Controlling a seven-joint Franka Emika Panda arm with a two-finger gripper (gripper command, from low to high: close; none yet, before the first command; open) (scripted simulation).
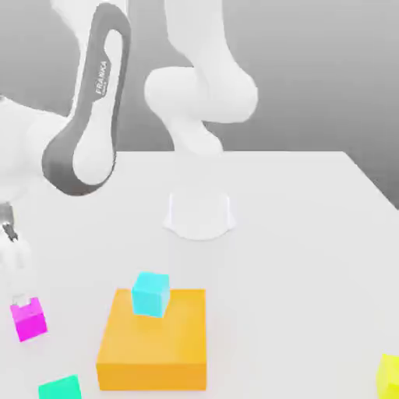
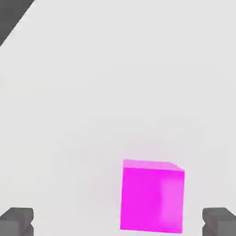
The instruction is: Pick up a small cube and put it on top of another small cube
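magenta-pink small plain cube [image 2: 152, 197] sits on the white table [image 1: 296, 234], lower left of the exterior view, between spread gripper [image 2: 118, 221] fingers, not grasped. approach step; next: descend, clench.

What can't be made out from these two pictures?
- Yellow block: cut by the exterior view's right edge.
- Teal-green cube: cut by its bottom edge.
- Tool: only the tips of the open fingers show in the hand view.
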